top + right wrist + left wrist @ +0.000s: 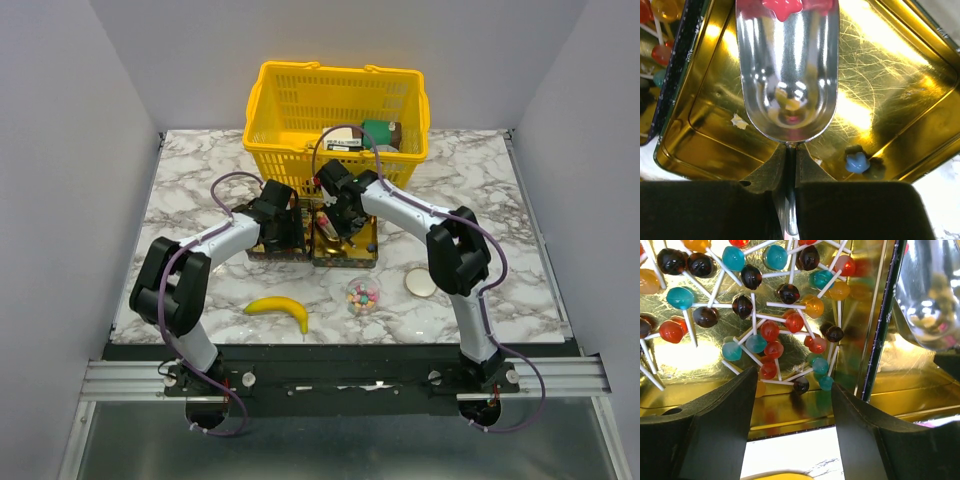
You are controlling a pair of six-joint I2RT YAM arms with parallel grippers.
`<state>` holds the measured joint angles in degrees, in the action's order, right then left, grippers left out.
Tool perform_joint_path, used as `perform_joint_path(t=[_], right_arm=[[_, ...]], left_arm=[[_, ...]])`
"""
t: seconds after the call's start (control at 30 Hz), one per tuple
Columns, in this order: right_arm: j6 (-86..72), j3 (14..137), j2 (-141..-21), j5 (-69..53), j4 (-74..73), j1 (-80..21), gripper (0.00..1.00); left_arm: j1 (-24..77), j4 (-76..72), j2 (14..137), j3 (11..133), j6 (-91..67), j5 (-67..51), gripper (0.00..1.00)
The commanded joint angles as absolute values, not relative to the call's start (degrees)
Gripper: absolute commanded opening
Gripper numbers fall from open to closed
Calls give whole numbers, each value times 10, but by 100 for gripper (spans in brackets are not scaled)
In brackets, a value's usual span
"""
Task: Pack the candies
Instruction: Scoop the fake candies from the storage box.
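Left gripper [794, 382]: jaws apart with a wide gap, nothing between them, touching nothing
Under left gripper: left tin [685, 355], gold inside, holding lollipops [770, 330] in red, teal, orange and dark brown; the nearest lie at 12 o'clock of the jaws in the left wrist view
Right gripper [789, 150]: jaws pinched tight on the thin handle of a metal scoop [787, 75], no gap visible
Scoop: bowl points to 12 o'clock from the jaws and hangs over the right tin [900, 75]
Pink candies [782, 6]: star-shaped, sitting at the far end of the scoop bowl, 12 o'clock of the right jaws, partly cut off by the frame edge
Blue candy [856, 163]: loose on the right tin's floor, near the right jaws at roughly 3 o'clock
White candy [740, 121]: small, on the tin floor at 10 o'clock of the right jaws
Candies [362, 297]: mixed colours, in a small clear cup [348, 302] on the table [520, 200], at 5 o'clock of the right tin and well apart from both grippers
Banana [278, 310]: 9 o'clock of the cup
Round disc [421, 282]: 3 o'clock of the cup
Basket [300, 100]: yellow, 12 o'clock of the tins
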<state>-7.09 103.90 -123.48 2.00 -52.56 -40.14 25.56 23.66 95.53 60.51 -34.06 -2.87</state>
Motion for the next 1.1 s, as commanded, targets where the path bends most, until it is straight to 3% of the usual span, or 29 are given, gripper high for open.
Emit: perform_joint_path(t=[0.0,0.23,0.63,1.07], right_arm=[[-88,1005,-1237,55,-458,-400,1],[-55,922,-1195,83,-346,-400,1],[-23,849,-1116,76,-305,-400,1],[-44,828,-1024,75,-366,-400,1]], left_arm=[[254,246,964,619,-336,-49,70],[254,241,957,628,-333,-53,70],[254,207,917,621,-330,-34,72],[253,152,835,571,-331,29,77]])
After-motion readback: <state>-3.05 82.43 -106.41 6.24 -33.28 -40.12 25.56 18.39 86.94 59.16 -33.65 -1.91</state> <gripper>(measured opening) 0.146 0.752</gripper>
